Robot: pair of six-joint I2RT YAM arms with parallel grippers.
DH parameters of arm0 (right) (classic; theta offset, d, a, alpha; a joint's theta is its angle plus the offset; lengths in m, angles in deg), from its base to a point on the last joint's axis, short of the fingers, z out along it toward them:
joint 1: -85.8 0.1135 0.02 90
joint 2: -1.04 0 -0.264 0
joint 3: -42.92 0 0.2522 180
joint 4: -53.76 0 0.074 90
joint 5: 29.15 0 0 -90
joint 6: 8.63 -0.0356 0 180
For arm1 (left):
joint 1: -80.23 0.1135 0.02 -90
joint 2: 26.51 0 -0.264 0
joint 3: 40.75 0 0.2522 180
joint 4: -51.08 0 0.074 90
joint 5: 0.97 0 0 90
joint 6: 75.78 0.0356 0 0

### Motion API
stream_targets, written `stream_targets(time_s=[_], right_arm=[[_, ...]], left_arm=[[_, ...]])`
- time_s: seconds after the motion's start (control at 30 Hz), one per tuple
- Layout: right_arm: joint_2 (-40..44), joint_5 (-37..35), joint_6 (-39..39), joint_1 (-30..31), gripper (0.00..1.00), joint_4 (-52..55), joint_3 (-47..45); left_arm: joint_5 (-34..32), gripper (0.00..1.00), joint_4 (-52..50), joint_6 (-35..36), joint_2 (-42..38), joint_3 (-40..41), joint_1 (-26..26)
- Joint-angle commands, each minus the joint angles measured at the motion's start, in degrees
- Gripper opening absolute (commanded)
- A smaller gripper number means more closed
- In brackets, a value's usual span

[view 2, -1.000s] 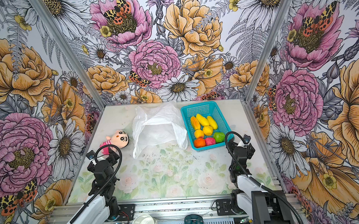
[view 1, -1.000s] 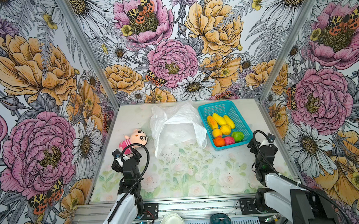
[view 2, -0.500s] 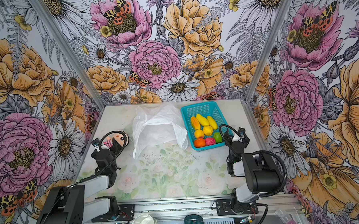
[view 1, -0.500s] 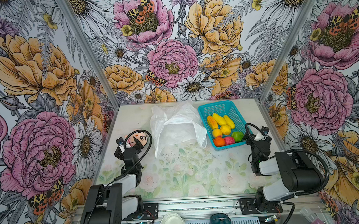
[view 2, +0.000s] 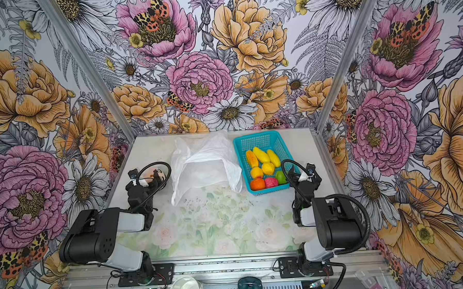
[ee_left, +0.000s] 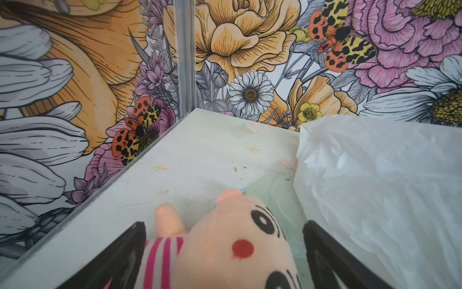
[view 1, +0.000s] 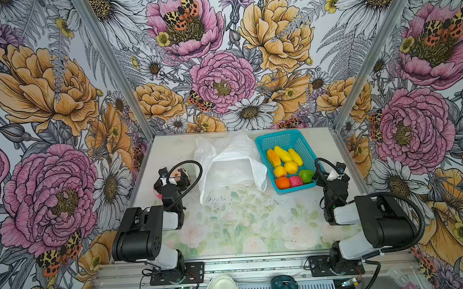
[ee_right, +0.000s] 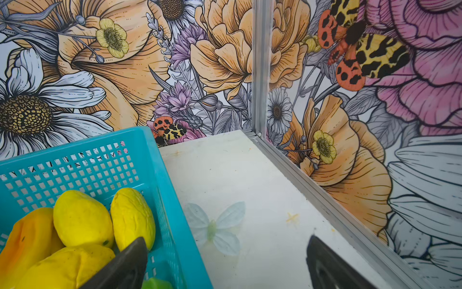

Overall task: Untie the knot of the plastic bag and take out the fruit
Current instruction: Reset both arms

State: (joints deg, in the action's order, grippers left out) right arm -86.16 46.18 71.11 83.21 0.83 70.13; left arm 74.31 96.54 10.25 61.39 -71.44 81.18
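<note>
The plastic bag (view 1: pixel 231 164) is lying slack and open on the bench (view 1: pixel 242 225) with no knot showing, and the fruit (view 1: pixel 287 164) is sitting in the teal basket (view 1: pixel 283 137) just beside it, so the task is looking done. Both arms are reaching out over the bench, still moving. The left pincer (ee_left: pixel 223 226) is hanging spread over the plush doll (ee_left: pixel 237 245), and the right pincer (ee_right: pixel 226 239) is spread across the basket's side wall — neither is gripping anything.

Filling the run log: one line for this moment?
bag: flat, untied | fruit: in basket | left pincer: open, over doll | right pincer: open, over basket edge
</note>
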Motion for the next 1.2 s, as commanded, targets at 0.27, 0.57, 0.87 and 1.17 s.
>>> stream_targets(time_s=[0.27, 0.57, 0.87, 1.17], right_arm=[[-0.9, -1.1, 4.0, 3.3, 1.00, 13.7, 7.5], [-0.9, -1.5, 4.3, 3.5, 1.00, 13.7, 7.6], [-0.9, -2.3, 4.5, 4.0, 1.00, 13.7, 7.6], [-1.0, 3.0, 7.8, 4.9, 1.00, 11.9, 6.7]], left_arm=[[3.1, 0.99, -2.7, 2.4, 0.9, -3.3, -0.9], [3.1, 0.99, -4.2, 3.3, 0.9, -4.0, -1.3], [3.1, 0.99, -4.1, 3.3, 0.9, -4.0, -1.4], [3.1, 0.99, -4.1, 3.4, 1.0, -4.0, -1.5]])
